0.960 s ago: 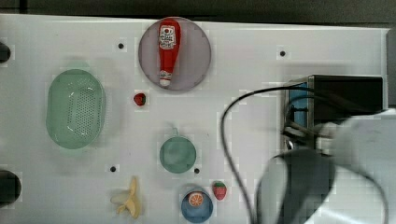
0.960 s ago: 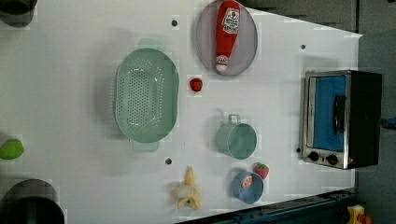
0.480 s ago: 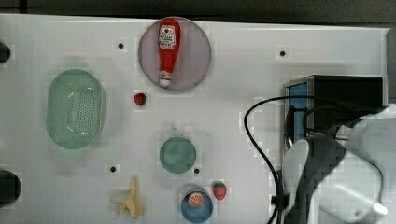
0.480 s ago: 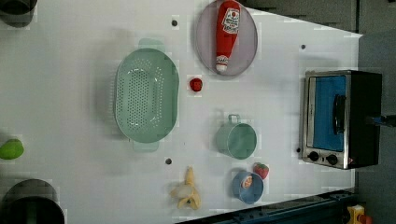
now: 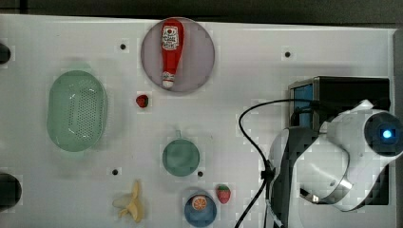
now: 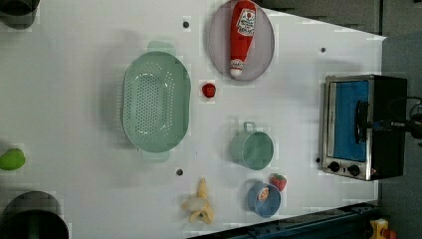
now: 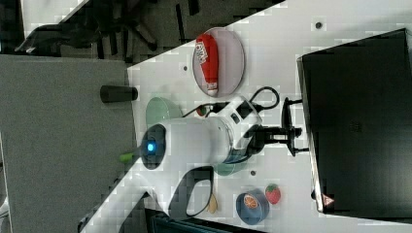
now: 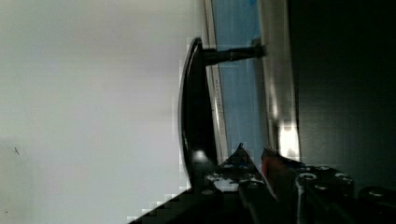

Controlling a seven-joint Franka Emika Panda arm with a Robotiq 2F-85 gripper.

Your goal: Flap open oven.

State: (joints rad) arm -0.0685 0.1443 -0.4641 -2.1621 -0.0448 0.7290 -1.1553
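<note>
Oven (image 6: 362, 127) at the left view's right table edge, glass door facing left, long axis up-down, door shut, gripper (image 7: 291, 133) narrowly open, fingers astride the door handle (image 8: 195, 112)

My arm (image 5: 332, 161) has come down over the oven (image 5: 351, 95) at the right edge of the top view, now covering most of its top. In the left view my gripper (image 6: 393, 124) has come in from the right edge, reaching the door handle (image 6: 362, 115).
</note>
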